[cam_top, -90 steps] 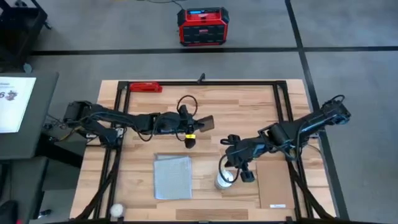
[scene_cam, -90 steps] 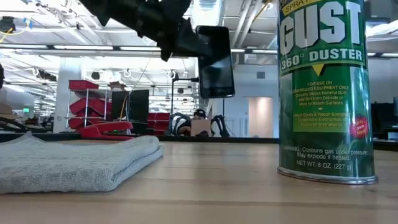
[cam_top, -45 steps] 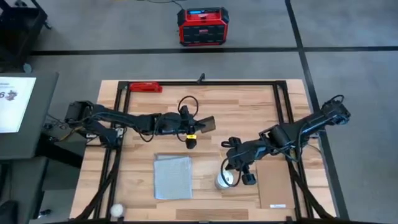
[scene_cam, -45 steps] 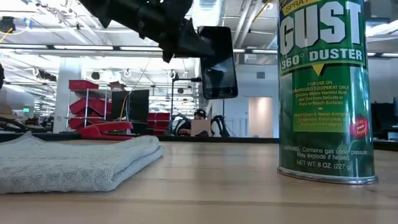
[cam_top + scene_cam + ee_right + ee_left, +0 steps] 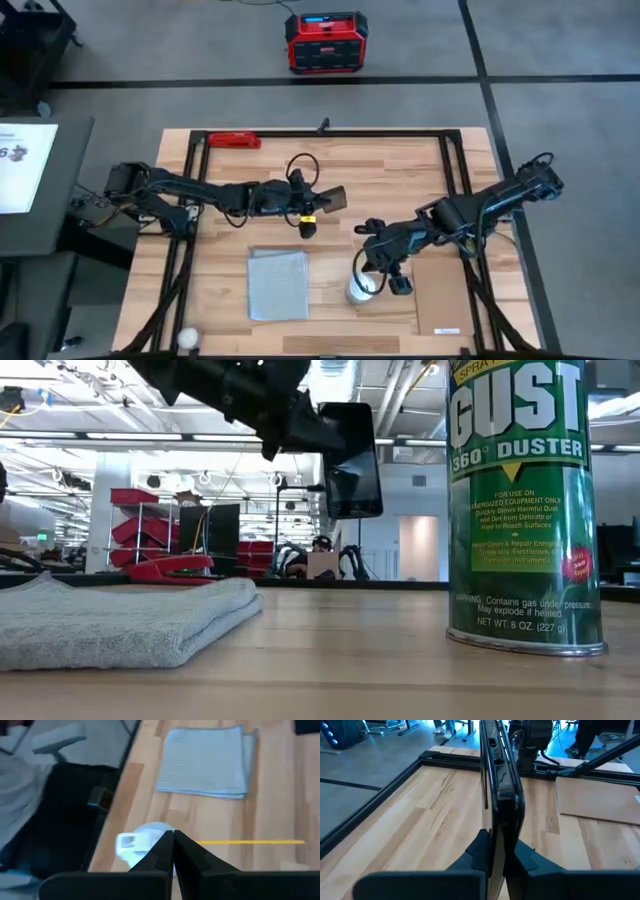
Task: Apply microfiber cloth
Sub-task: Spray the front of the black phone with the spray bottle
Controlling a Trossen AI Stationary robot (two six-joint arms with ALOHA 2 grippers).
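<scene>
I see the microfiber cloth (image 5: 277,284) lying folded flat on the counter (image 5: 400,180), untouched. Beyond the cloth, my left gripper (image 5: 322,201) holds a black phone (image 5: 332,199) on edge (clear of the counter). Beside the cloth, my right gripper (image 5: 173,836) hangs over the duster can (image 5: 361,288), fingers (image 5: 187,851) pressed together on nothing.
</scene>
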